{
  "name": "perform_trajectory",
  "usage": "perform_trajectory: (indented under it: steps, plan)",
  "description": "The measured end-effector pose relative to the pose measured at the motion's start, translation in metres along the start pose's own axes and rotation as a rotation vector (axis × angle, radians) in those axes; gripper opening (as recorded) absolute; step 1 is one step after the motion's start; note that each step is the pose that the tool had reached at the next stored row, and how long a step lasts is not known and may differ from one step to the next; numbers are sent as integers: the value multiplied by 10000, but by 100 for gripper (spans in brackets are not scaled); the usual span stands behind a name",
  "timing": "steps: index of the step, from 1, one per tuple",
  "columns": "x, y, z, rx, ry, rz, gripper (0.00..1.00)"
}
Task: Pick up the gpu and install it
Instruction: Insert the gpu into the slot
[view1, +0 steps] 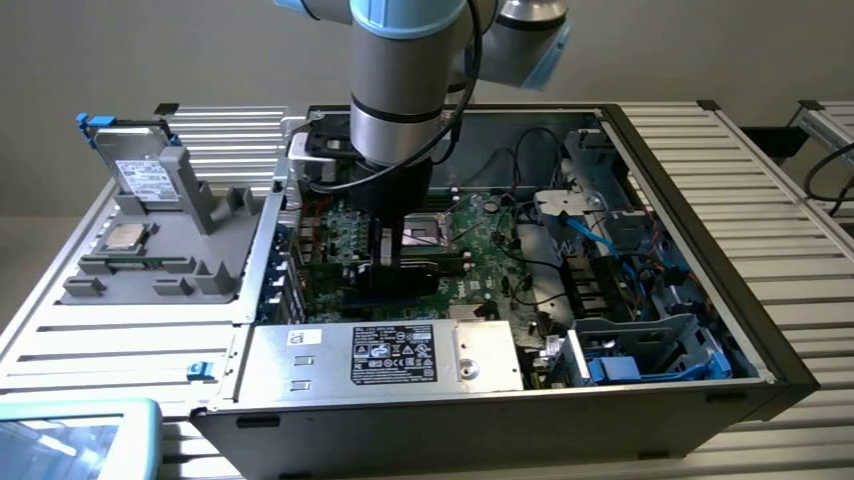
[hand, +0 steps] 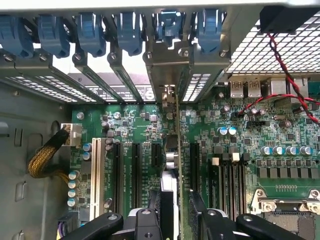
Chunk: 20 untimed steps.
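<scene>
The gpu (hand: 173, 150) stands on edge between my fingers, seen as a thin green card running towards the rear slot brackets. Its silver end bracket (hand: 167, 62) sits in an opening of the case's rear wall, below the blue clips. The card lines up with the black expansion slots (hand: 135, 175) on the large motherboard (hand: 250, 125); whether it is pushed home I cannot tell. My gripper (hand: 175, 222) is shut on it, black fingers (hand: 145, 222) on either side. In the exterior view the gripper (view1: 400, 262) reaches down into the open computer case (view1: 747, 330), with the card (view1: 350, 235) between its fingers.
A silver power supply (view1: 400, 355) lies at the case's near edge, a blue drive cage (view1: 654, 350) towards the exterior view's right. The CPU socket (hand: 285, 210), red and black wires (hand: 287, 65) and a yellow braided cable (hand: 47, 155) flank the slots. A grey parts fixture (view1: 160, 220) stands outside.
</scene>
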<state>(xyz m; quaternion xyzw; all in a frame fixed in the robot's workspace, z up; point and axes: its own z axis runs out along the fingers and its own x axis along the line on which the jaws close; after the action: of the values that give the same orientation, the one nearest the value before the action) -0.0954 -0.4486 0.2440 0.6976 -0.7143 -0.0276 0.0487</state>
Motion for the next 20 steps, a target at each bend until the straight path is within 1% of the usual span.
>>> perform_trajectory:
  steps: [5,6,13,17,20]
  plan:
    - [2,1,-4,-4,13,1,35]
    - [2,1,-4,-4,9,1,29]
    - [2,2,-5,0,1,-9,29]
    - [7,6,-56,2,5,-57,29]
    - [8,7,-60,2,5,-58,29]
